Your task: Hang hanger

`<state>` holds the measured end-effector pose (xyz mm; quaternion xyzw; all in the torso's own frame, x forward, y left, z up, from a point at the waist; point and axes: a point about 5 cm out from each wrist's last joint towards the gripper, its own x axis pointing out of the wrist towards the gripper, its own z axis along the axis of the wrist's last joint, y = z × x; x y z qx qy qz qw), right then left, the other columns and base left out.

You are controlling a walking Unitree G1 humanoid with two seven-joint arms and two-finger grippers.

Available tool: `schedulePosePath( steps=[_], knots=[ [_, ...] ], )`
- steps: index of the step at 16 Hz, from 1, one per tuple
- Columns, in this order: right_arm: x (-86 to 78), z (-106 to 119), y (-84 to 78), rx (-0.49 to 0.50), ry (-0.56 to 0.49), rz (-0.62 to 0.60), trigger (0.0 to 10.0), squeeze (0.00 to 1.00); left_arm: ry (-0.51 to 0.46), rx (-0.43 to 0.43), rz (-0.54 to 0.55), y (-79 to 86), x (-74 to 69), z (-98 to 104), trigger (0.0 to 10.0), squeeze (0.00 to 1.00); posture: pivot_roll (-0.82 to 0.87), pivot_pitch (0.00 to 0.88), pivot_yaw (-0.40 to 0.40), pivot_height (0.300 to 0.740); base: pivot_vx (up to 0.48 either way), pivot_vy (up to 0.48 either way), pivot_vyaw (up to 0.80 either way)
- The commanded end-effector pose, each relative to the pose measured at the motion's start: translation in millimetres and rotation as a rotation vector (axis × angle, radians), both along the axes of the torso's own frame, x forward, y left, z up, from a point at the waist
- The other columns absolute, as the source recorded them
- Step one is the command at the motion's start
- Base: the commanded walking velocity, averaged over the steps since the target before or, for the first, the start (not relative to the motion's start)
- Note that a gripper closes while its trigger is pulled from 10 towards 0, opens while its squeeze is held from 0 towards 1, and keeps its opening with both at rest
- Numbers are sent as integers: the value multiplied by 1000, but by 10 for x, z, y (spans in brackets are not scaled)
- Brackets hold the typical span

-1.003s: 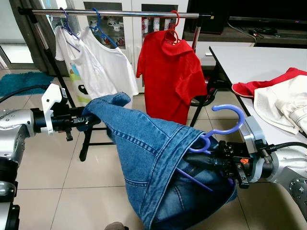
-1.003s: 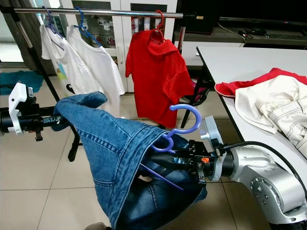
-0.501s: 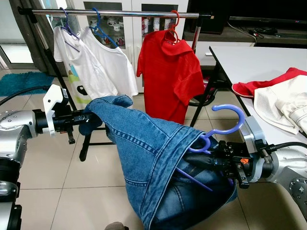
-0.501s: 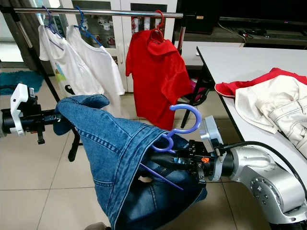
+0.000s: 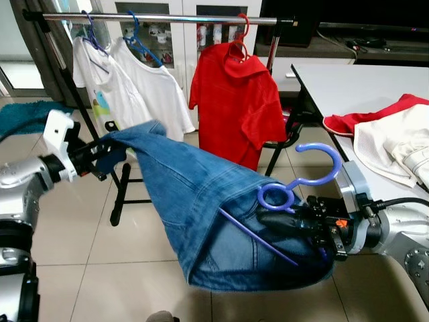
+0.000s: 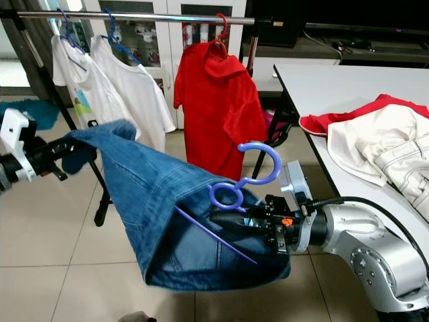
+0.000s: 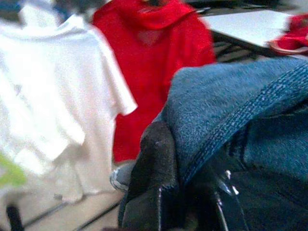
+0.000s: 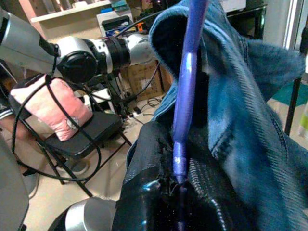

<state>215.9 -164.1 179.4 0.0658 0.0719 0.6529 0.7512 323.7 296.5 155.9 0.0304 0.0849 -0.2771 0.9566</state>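
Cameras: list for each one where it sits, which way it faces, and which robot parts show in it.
Left and right eye views: on the head, looking forward and down at the denim garment, purple hanger and clothes rack; both silver arms show.
Left wrist view: along the left gripper, shut on denim; red shirt beyond.
Right wrist view: along the right gripper, shut on the hanger; the left arm shows.
All views share the denim.

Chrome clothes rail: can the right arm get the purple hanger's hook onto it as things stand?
Probably not yet: the right claw holds the purple plastic hanger low, well short of the chrome clothes rail.
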Motion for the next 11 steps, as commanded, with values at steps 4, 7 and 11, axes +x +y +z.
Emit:
schedulePosePath(
  steps=[4, 7, 11],
  knots=[
    [30, 109, -38, 35, -35, -1, 10000, 0, 82, -7, 241, 149, -24, -226, 0, 0, -70, 24, -1, 740, 0, 0, 0],
    [34, 114, -45, 33, -33, -1, 10000, 0, 138, 6, 437, 300, -46, -334, 0, 0, -71, 23, -2, 740, 0, 0, 0],
    [41, 107, -34, 32, -32, -5, 10000, 0, 125, 7, 357, 135, -22, -364, 1569, 0, -71, 22, -3, 740, 0, 0, 0]
  ],
)
